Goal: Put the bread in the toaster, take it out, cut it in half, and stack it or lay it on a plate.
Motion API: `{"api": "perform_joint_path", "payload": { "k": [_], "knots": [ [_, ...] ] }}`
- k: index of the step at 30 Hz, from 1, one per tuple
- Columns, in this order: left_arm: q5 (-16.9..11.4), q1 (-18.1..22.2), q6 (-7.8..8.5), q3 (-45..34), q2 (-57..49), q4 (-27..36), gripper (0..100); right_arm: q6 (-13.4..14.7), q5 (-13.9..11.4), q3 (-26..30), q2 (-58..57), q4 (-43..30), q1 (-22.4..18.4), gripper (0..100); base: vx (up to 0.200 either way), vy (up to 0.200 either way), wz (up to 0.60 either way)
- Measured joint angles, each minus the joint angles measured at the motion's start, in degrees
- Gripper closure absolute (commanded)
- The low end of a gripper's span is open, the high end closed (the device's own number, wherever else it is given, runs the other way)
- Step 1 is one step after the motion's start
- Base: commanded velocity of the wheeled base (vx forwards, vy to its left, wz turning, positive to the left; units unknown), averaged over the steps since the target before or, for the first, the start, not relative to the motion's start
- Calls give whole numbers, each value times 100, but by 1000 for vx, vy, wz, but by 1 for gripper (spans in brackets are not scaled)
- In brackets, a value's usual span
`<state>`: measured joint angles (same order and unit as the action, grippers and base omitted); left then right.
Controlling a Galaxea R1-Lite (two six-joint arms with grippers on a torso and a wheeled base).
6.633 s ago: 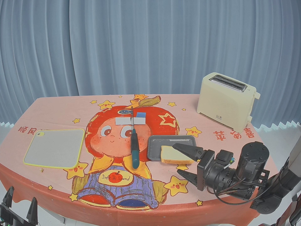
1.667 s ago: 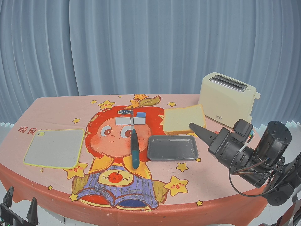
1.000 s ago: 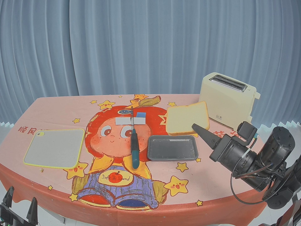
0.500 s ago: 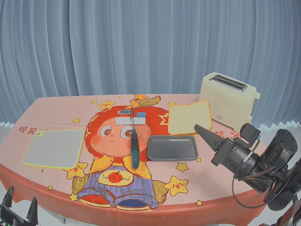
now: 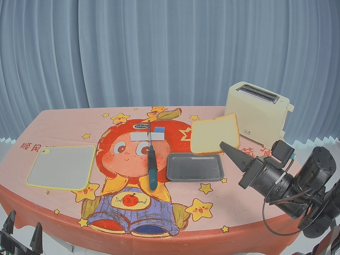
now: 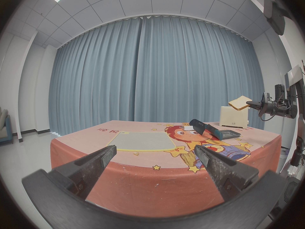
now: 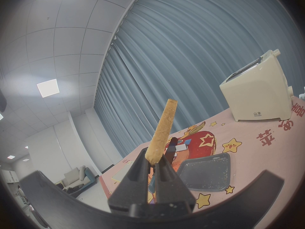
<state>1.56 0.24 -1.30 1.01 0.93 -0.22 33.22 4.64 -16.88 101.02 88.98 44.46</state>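
Note:
A slice of bread (image 5: pixel 213 134) hangs tilted in the air above the far edge of the dark grey tray (image 5: pixel 194 166), pinched at one edge by my right gripper (image 5: pixel 224 147), which is shut on it. In the right wrist view the bread (image 7: pixel 163 130) stands edge-on between the fingers (image 7: pixel 141 164). The cream toaster (image 5: pixel 255 112) stands at the back right of the table, to the right of the bread, slots up. My left gripper (image 6: pixel 154 158) is open, low off the table's front left corner.
A teal-handled knife (image 5: pixel 152 162) lies in the middle of the table, left of the tray. A grey cutting board (image 5: pixel 62 167) with a yellow rim lies at the left. The table's front edge is close to my right arm.
My right gripper took the bread off the tray and lifted it up and back toward the toaster. Over the last second the slice tilted more upright and shifted slightly right.

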Motion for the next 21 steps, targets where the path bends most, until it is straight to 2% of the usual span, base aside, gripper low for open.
{"api": "perform_joint_path", "payload": {
  "k": [14,21],
  "knots": [
    [-1,-4,0,0,0,-2,0,-76,-5,151,-30,0,7,100,0,0,0],
    [0,0,0,0,0,-2,0,-552,-98,305,-117,-2,7,100,0,0,0]
  ]
}}
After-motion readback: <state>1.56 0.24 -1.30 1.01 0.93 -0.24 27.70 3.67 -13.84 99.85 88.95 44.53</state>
